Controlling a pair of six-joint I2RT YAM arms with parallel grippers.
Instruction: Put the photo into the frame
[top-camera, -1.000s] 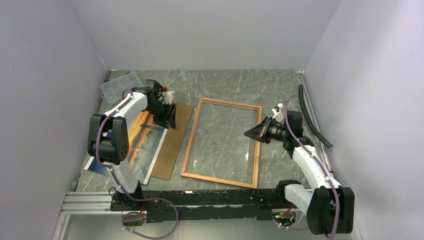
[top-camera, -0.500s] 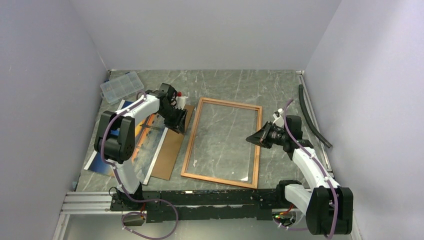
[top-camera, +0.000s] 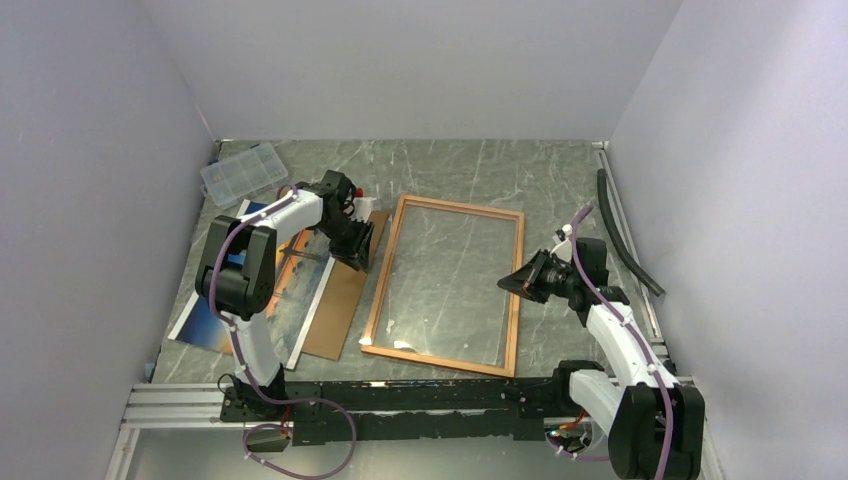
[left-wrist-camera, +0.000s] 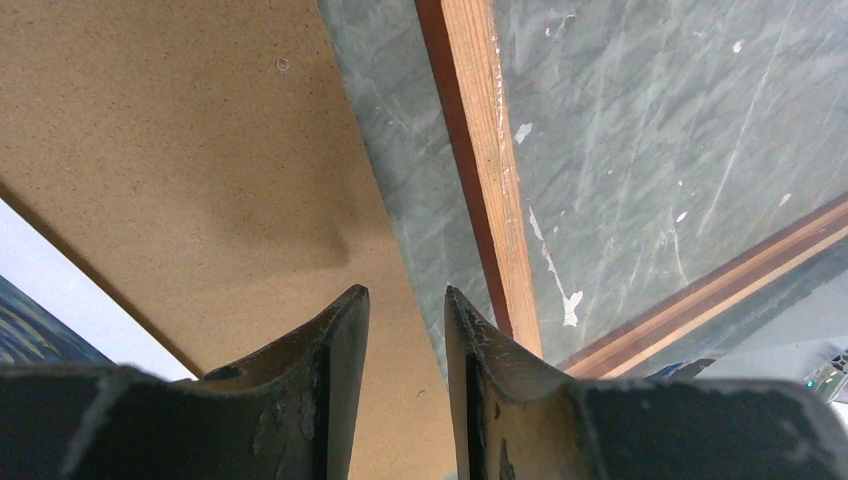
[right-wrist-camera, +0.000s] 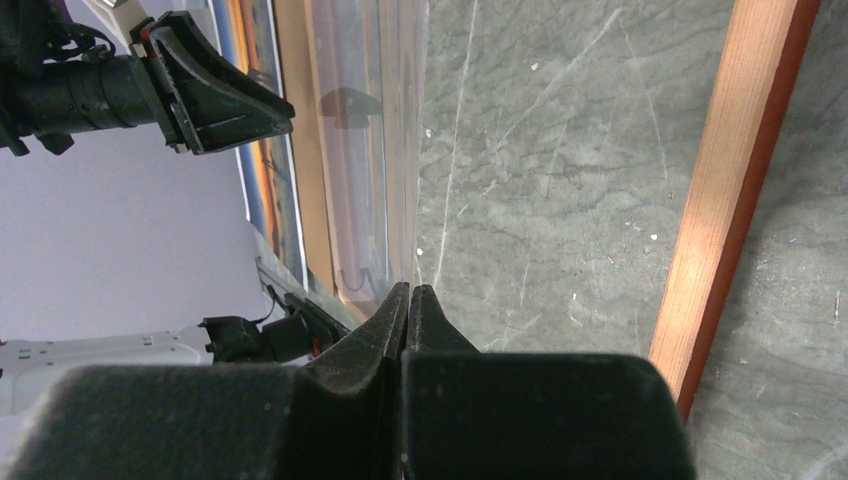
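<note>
The frame (top-camera: 378, 290), red-orange wood with a clear pane, lies flat mid-table. The photo (top-camera: 215, 320), an orange sunset print with a white border, lies at the left, partly on top of the brown backing board (top-camera: 340, 300). My left gripper (top-camera: 358, 243) hovers open and empty over the board's right edge, beside the frame's left rail. In the left wrist view the fingertips (left-wrist-camera: 350, 305) straddle the board (left-wrist-camera: 180, 150) edge next to the frame rail (left-wrist-camera: 490, 150). My right gripper (top-camera: 508, 283) is shut and empty over the frame's right rail (right-wrist-camera: 730, 200). The right wrist view shows the photo (right-wrist-camera: 268, 160) far off.
A clear organizer box (top-camera: 243, 170) sits at the back left. A black hose (top-camera: 625, 235) lies along the right wall. The arms' mounting rail (top-camera: 400, 400) runs along the near edge. Walls close in both sides.
My left gripper has moved right, from over the photo and board toward the frame's left rail. My right gripper has drawn slightly back toward the near right.
</note>
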